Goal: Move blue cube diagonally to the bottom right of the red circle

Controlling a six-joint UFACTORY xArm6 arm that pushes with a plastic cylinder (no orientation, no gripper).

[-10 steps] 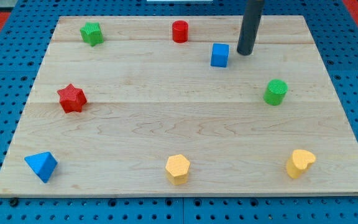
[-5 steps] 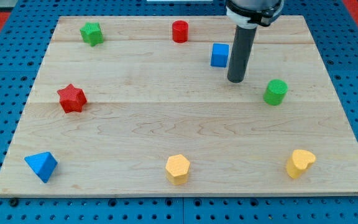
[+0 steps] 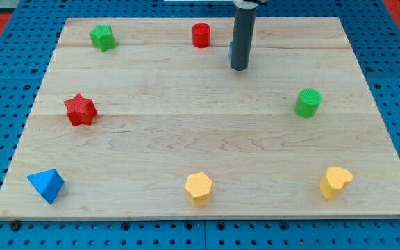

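Looking at your rod, bare and holding nothing: my tip (image 3: 239,68) covers most of the blue cube (image 3: 231,51) just behind it, red circle (image 3: 201,35) up-left.

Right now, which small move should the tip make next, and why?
Probably a short push toward the view's top left. My tip stands in front of the blue cube, nearly hiding it, and the cube sits right of the red circle, barely lower.
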